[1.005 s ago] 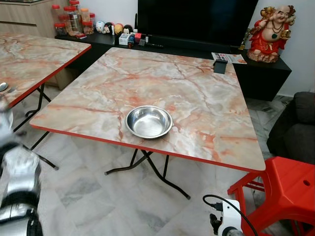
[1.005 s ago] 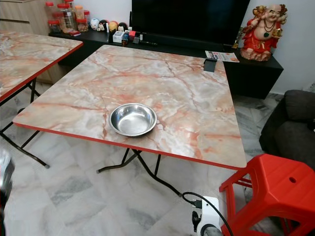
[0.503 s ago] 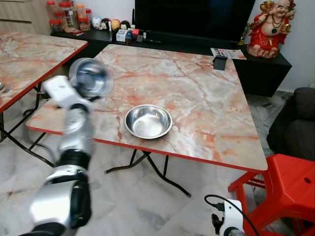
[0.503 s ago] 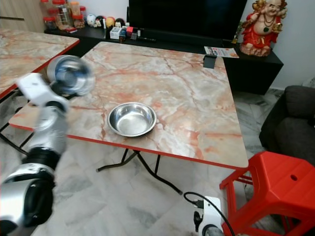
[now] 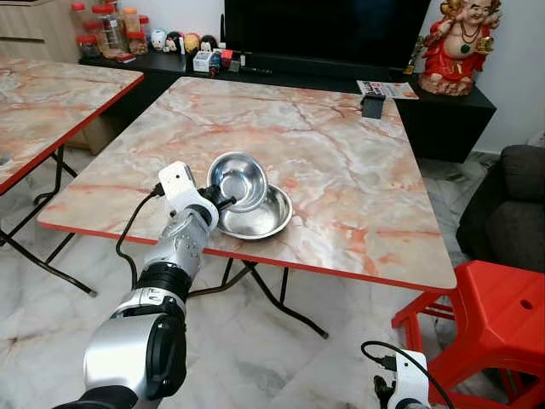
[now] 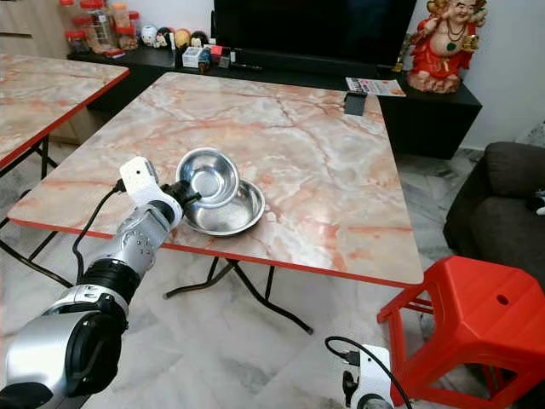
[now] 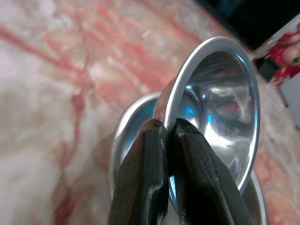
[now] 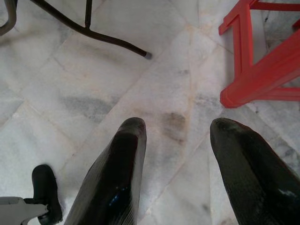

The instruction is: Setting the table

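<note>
A big shiny metal bowl is on the marble tabletop (image 5: 341, 162), near its front edge, and a small one is held above it. The big bowl (image 5: 260, 217) sits flat on the tabletop. The small bowl (image 5: 238, 180) is tipped up on its side, with its open part facing up and toward the robot. It leans over the left part of the big bowl, and its low edge is still above the big bowl.

The left tool (image 7: 167, 133) is clenched on the rim of the small bowl. One black finger (image 7: 143, 173) is on the outside of the rim and the other is on the inside. The left arm reaches up from the lower left over the red edge of the tabletop.

The right tool (image 8: 176, 136) hangs low over the pale floor (image 8: 93, 93). Its two fingers are spread apart and hold nothing. A red stool (image 5: 502, 324) stands on the floor to the right of the tabletop.

At the far side of the tabletop is a small dark thing (image 5: 373, 106). Behind it is a low black shelf (image 5: 443, 102) with a red statue (image 5: 449, 43) on it. Jars (image 5: 111, 30) stand far off on the left.
</note>
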{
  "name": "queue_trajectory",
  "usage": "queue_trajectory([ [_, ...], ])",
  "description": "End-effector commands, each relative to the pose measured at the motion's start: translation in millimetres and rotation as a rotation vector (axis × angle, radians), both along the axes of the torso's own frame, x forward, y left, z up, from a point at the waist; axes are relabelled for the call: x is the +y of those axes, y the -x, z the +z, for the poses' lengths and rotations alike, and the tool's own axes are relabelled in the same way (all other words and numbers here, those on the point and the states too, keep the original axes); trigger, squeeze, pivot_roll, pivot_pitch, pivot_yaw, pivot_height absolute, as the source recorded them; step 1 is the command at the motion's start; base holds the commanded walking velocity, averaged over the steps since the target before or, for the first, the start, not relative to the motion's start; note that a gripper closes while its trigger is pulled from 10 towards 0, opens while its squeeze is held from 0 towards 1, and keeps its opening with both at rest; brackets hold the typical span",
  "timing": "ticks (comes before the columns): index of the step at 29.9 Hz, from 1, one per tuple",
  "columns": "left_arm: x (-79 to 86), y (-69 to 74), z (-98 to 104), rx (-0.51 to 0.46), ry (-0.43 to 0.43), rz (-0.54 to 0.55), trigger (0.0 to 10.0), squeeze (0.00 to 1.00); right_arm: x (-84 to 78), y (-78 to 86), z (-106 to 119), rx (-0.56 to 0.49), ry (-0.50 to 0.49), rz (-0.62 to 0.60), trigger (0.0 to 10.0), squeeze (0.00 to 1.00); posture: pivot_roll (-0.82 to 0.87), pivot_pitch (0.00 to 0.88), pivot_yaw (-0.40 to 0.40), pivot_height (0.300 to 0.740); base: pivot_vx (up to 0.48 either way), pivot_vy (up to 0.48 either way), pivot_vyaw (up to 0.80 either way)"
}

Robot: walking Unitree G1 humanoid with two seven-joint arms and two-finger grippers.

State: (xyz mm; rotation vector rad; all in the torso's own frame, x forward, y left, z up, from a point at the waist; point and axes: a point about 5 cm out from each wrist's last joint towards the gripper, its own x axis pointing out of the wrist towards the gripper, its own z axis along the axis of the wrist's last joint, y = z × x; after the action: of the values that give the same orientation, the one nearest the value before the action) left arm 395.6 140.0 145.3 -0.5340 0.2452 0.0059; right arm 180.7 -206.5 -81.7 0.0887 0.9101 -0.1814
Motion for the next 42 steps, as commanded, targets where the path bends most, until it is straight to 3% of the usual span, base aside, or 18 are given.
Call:
queue_trajectory([
  [1,-6.0,-3.0,5,0.036,0.014,-0.015,10.0,0.00,-0.4,-0.6,0,-0.005,-0.001,-0.008,10.0,0.00,-0.01,0.000,-0.068,0.725,0.000,0.000,0.00],
  [3,-9.8,-2.9,5,0.060,0.058,-0.032,10.0,0.00,-0.3,-1.0,1,-0.006,-0.002,-0.009,10.0,0.00,-0.01,0.000,-0.068,0.725,0.000,0.000,0.00],
  [14,-21.5,-3.6,12,0.077,0.081,-0.100,10.0,0.00,0.5,-2.5,1,-0.010,-0.003,-0.011,10.0,0.00,-0.01,0.000,-0.066,0.725,0.000,0.000,0.00],
  [24,-23.5,-4.4,11,0.105,0.095,-0.013,10.0,0.00,1.0,-0.5,0,-0.007,-0.006,-0.016,10.0,0.00,-0.02,0.000,-0.060,0.725,0.000,0.000,0.00],
  [42,-31.8,-2.7,4,0.154,0.128,0.020,10.0,0.00,-2.3,0.7,0,-0.008,0.000,-0.025,10.0,0.00,-0.03,0.000,-0.058,0.725,0.000,0.000,0.00],
])
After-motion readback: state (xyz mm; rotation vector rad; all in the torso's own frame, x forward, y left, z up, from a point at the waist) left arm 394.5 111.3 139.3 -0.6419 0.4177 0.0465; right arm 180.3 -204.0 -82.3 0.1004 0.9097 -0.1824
